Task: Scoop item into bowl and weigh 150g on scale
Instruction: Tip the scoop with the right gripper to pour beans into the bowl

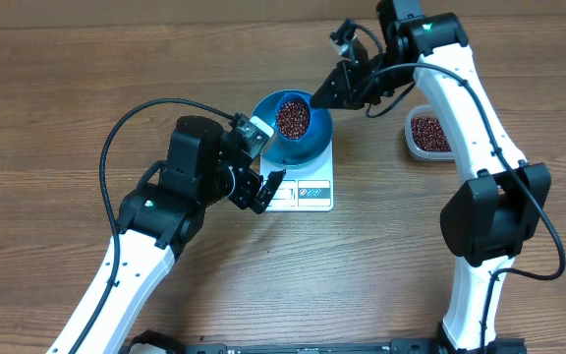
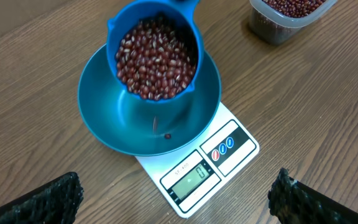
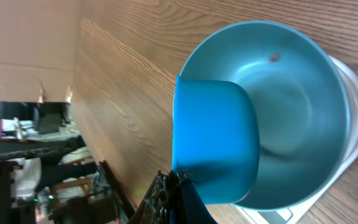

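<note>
The teal bowl stands on the white scale. A small blue scoop, filled with red-brown beans, hangs over the bowl, and my right gripper is shut on its handle. In the right wrist view the scoop's underside covers the near part of the bowl. A single bean lies in the bowl. The scale's display reads zero. My left gripper stands open at the scale's front left corner, holding nothing; its fingertips straddle the display.
A clear plastic tub holding more beans sits on the wooden table to the right of the scale, past the right arm. It also shows as the tub at the top right of the left wrist view.
</note>
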`<state>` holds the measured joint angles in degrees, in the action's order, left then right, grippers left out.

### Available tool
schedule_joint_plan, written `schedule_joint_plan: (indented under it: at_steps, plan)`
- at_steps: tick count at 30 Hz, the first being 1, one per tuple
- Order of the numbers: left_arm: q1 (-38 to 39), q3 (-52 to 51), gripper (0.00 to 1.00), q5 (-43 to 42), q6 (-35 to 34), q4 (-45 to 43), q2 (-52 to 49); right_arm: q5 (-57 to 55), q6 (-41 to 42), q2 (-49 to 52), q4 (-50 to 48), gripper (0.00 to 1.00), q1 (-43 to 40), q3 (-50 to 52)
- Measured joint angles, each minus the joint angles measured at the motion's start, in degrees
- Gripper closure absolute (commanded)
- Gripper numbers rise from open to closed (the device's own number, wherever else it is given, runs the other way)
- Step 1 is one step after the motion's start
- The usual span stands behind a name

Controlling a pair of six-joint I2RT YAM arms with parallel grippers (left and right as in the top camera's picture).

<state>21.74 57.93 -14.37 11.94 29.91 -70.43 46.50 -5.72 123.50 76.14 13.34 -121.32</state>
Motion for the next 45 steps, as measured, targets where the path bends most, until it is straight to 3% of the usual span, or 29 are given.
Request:
schedule_joint_plan:
  at_steps: [26, 45]
  plan:
    - [0.0, 0.0, 0.0, 0.0, 0.0, 0.0, 0.0, -17.6, -0.2, 0.0, -2.5, 0.96, 5.9, -0.1]
    - [0.0, 0.0, 0.01, 0.0, 0.0, 0.0, 0.0, -19.9, -8.8, 0.1, -4.5, 0.96, 6.6, -0.1]
